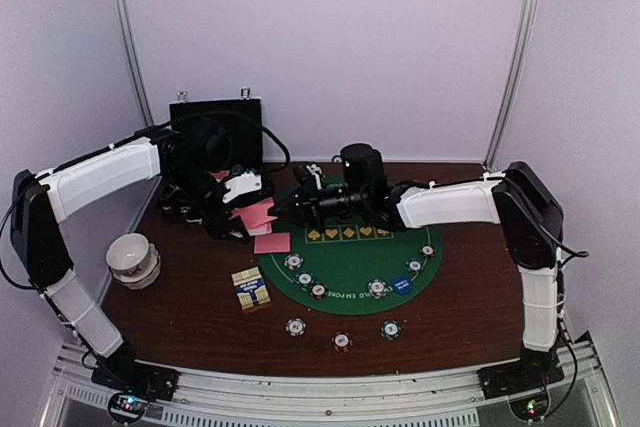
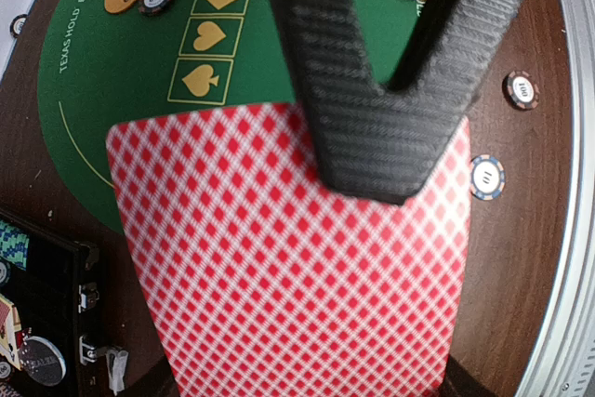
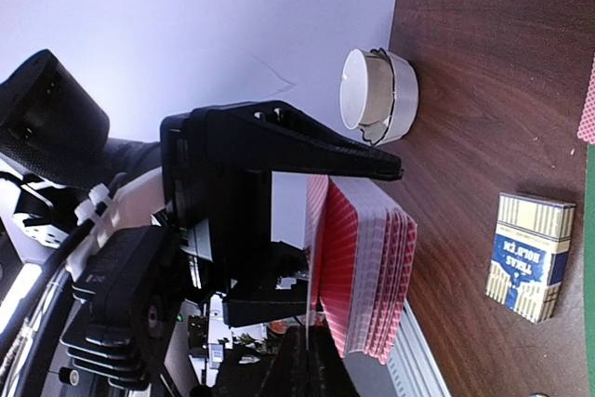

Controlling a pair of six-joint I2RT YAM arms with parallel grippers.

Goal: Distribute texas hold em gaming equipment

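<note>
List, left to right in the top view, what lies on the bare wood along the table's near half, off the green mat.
White bowl → card box → left poker chip → middle poker chip → right poker chip.

left pincer (image 2: 372,160), right pincer (image 3: 311,364): partly open, closed

We see both arms meet over the far left edge of the green oval felt mat (image 1: 350,262) on the dark wooden table (image 1: 470,317). The left gripper (image 1: 238,215) holds a bunch of pink-backed playing cards (image 1: 258,215), and the right gripper (image 1: 292,203) reaches them from the right. Another pink card (image 1: 272,242) lies flat just below. Striped round poker chips (image 1: 377,289) dot the mat, with three more off its near edge.
</note>
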